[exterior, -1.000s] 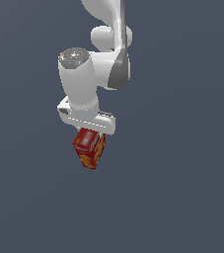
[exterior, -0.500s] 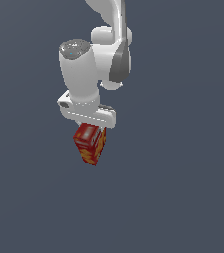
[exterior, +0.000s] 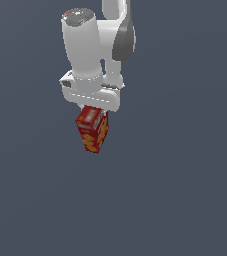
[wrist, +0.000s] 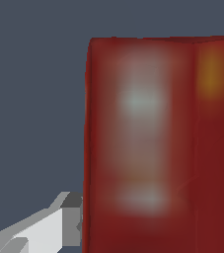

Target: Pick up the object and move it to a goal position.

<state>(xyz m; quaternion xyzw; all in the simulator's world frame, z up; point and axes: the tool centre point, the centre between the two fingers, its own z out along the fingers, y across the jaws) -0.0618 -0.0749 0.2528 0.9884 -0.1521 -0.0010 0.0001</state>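
One white gripper [exterior: 92, 111] is clamped on the red box [exterior: 92, 129], which hangs under it against plain grey background, so I judge the carrying step is in hand. Next it must travel to the goal, which is not visible. The box looks rigid, flat-sided, with orange print.

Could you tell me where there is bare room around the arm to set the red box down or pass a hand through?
In the exterior view the dark grey ground is bare on every side: below the red box, and toward the view's left and right. The only crowded spot is right at the gripper, which holds the box under the white arm.
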